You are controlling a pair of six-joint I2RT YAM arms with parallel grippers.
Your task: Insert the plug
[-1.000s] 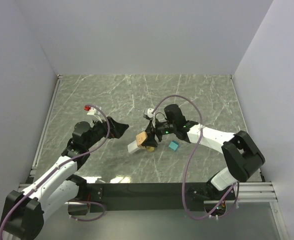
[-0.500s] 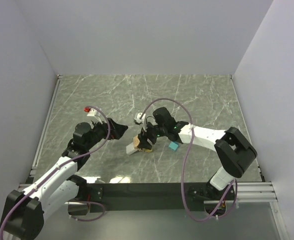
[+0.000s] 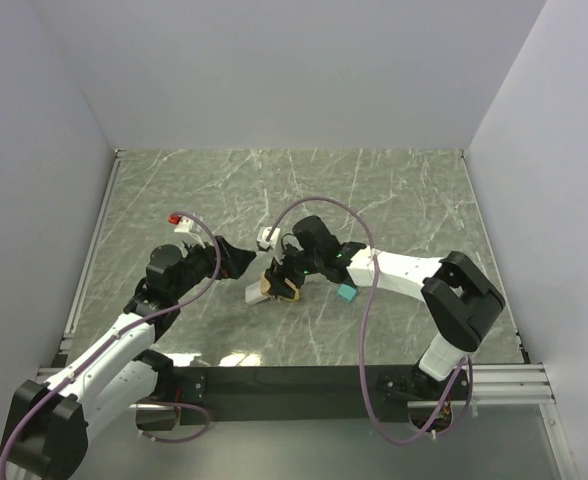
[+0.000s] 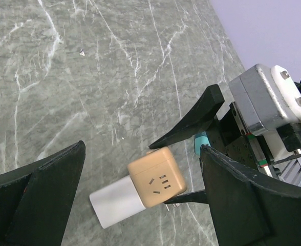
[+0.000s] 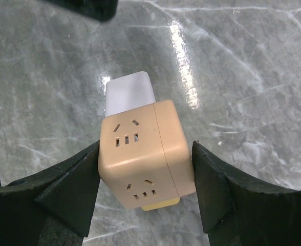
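A tan cube socket (image 5: pixel 143 154) sits between the fingers of my right gripper (image 5: pixel 145 155), which is shut on its two sides just above the table. A white plug (image 5: pixel 130 92) lies flush against the cube's far face. From the left wrist the cube (image 4: pixel 156 177) and the white plug (image 4: pixel 115 201) show together. My left gripper (image 4: pixel 143 154) stands wide open just short of them, touching nothing. In the top view the cube (image 3: pixel 279 283) and plug (image 3: pixel 254 295) lie between the left gripper (image 3: pixel 239 262) and the right gripper (image 3: pixel 282 281).
A small teal block (image 3: pixel 347 292) lies on the marble table just right of the cube, beside the right arm. A red and white part (image 3: pixel 181 220) is mounted on the left arm. White walls enclose the table on three sides.
The right gripper has carried the cube leftward toward the left gripper, and the white plug has moved with it. The left arm has hardly moved.
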